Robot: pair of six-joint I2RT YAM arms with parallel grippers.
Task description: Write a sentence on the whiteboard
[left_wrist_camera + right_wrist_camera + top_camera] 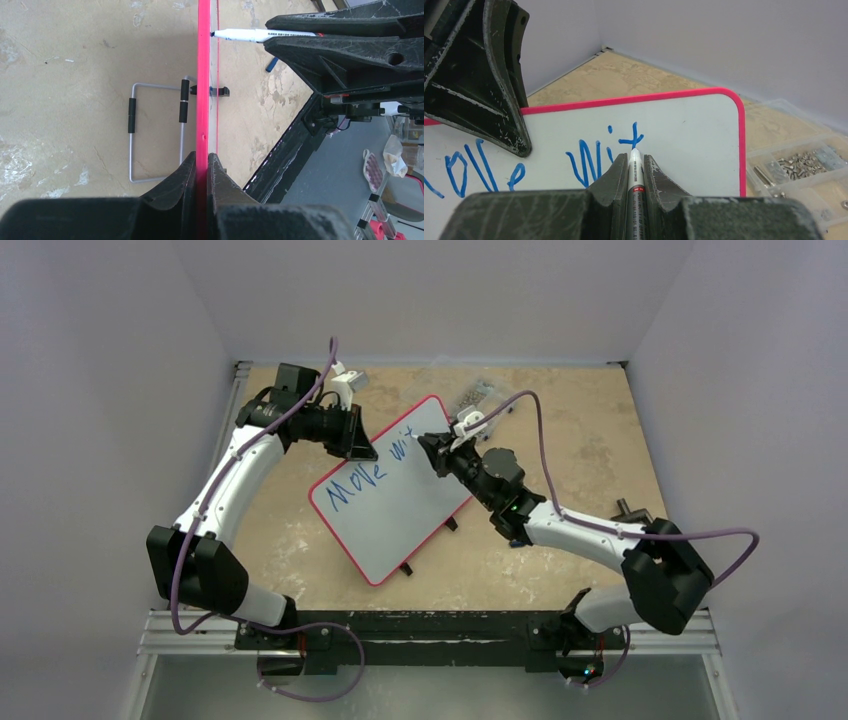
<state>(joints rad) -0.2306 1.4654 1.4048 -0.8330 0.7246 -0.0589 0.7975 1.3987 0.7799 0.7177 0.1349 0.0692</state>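
On the tan table [580,440], the whiteboard [395,515] sits diagonal, wire stand [132,135] at its back. L gripper [201,162] pinches the red rim, jaws narrow. R gripper [634,160] is clamped on a white marker [634,172], tip at the board just under the "t". Sentence [372,468] reads "Move wit" in blue. R wrist cam cuts off the "M"; L finger hides part of the rim there. Clear screw box [796,165] sits just beside the board's far corner.
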